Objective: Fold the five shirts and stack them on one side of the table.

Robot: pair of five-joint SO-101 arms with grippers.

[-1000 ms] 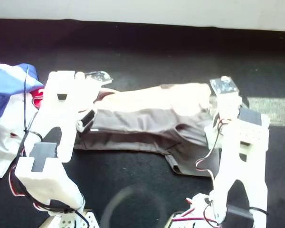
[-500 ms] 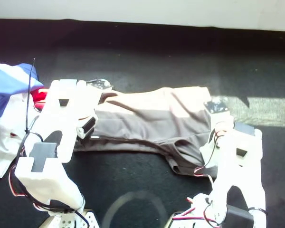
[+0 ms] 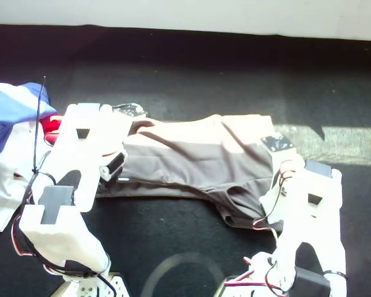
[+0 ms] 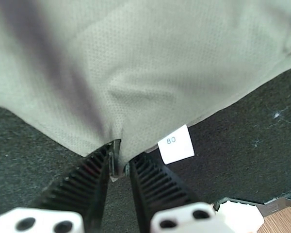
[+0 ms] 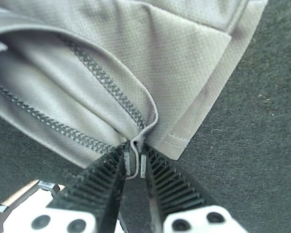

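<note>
A grey shirt (image 3: 198,164) lies mid-counter (image 3: 204,68), part folded. One edge is pinched by the left fingers (image 4: 92,174), a seamed edge by the right fingers (image 5: 160,179). Other shirts (image 3: 12,117) are heaped beside it; most folding is judged undone.

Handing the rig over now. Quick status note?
Left gripper: shut on an edge of the grey shirt.
Right gripper: shut on a seamed edge of the same shirt.
Grey shirt lies stretched between the two arms on the table, partly doubled over.
Loose heap of shirts (blue, white, red) sits at the table's left edge; how many are in it is unclear.
Done: no finished fold or neat stack in sight.
Left: finish the grey shirt, fold the rest, stack them.
</note>
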